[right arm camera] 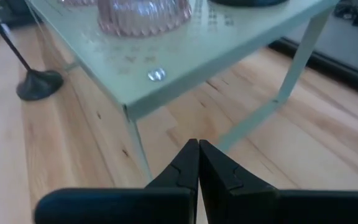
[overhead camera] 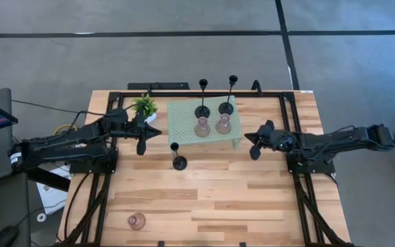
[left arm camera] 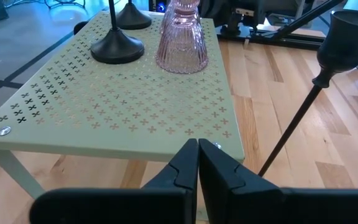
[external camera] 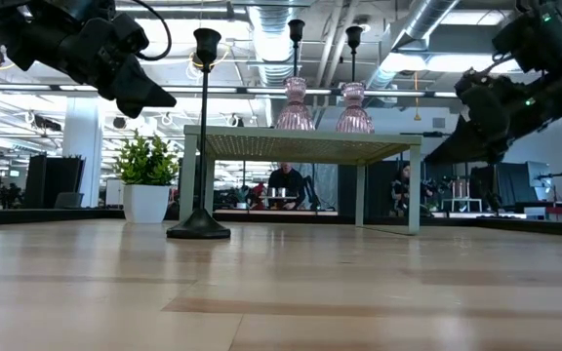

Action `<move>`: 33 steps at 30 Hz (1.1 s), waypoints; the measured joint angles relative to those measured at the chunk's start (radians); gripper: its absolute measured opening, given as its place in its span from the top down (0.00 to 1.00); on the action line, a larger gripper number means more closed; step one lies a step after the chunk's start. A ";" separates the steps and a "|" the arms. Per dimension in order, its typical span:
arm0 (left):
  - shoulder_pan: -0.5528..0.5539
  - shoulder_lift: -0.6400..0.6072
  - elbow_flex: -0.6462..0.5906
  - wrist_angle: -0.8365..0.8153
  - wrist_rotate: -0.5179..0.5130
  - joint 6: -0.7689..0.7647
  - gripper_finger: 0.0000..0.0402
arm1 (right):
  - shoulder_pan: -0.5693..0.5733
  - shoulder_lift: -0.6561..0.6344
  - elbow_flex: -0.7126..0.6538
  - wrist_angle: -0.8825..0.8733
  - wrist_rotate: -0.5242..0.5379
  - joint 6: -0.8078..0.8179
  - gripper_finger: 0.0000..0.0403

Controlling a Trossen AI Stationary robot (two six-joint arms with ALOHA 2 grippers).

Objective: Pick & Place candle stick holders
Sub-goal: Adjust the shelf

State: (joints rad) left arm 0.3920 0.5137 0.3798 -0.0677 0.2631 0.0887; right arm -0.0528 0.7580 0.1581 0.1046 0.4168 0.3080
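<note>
Two black candle stick holders (overhead camera: 202, 110) (overhead camera: 226, 107) and two pink glass holders (overhead camera: 202, 127) (overhead camera: 223, 124) stand on the mint-green stand (overhead camera: 184, 120). A third black holder (overhead camera: 178, 162) stands on its round base on the table in front of the stand; it shows in the low view (external camera: 201, 136). A third pink glass holder (overhead camera: 136, 220) sits near the table's near left edge. My left gripper (overhead camera: 141, 145) is shut and empty, left of the stand. My right gripper (overhead camera: 255, 152) is shut and empty, right of the stand.
A small green potted plant (overhead camera: 145, 106) stands at the stand's far left corner, close to my left arm. Bare wood lies across the middle and near part of the table (overhead camera: 238, 206). People sit in the room behind the table (external camera: 283, 185).
</note>
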 joint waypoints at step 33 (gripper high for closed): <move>0.000 0.000 0.000 0.000 0.000 0.000 0.97 | -0.034 0.394 0.000 0.408 -0.081 -0.150 1.00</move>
State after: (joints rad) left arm 0.3920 0.5137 0.3798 -0.0673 0.2630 0.0887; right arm -0.0868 1.1517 0.1581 0.5124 0.3353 0.1577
